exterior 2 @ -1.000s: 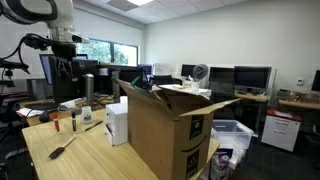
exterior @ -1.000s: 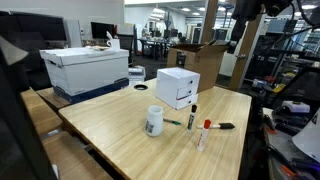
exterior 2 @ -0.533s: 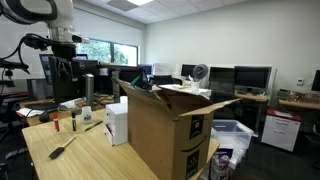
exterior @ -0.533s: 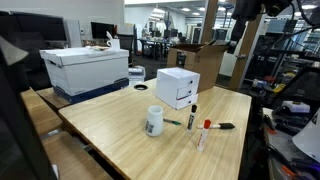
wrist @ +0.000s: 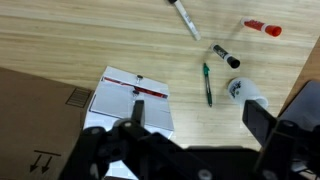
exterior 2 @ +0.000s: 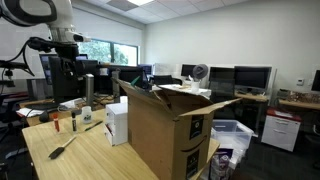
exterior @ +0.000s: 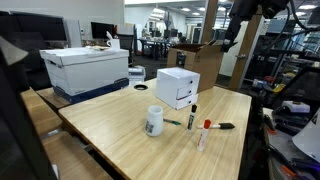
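The white box (wrist: 130, 100) stands on the desk (wrist: 60, 40), directly under the fingers (wrist: 262, 122) in the wrist view. In an exterior view this box (exterior: 178, 87) is near the far edge of the desk. The fingers are spread wide open and hold nothing. They hang well above the desk and touch no object.

Just beside the white box, toward the middle of the desk, a green pen (wrist: 207, 85) lies and a black marker (wrist: 225, 56) stands upright, and a white cup (wrist: 243, 91) stands close to the pen. Farther out are a white pen (wrist: 184, 18) and a red-capped marker (wrist: 262, 27). On the opposite side of the white box, a large cardboard box (wrist: 40, 120) fills the lower left corner of the wrist view.
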You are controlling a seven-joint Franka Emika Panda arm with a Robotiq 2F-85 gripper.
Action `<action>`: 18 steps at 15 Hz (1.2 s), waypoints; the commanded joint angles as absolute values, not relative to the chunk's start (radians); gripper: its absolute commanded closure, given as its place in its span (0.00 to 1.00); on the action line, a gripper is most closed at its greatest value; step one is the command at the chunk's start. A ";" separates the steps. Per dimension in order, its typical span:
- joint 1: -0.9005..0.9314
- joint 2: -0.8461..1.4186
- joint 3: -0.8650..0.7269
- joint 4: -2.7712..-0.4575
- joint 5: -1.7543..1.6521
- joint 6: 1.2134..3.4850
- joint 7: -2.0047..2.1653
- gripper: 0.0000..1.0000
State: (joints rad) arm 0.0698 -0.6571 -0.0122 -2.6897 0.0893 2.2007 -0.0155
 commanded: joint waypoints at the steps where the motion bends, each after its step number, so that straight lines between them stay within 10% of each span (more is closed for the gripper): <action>1: 0.046 -0.680 -0.001 -2.777 0.065 2.297 -0.023 0.00; 18: 0.035 -0.470 0.036 -2.784 -0.002 2.358 0.009 0.00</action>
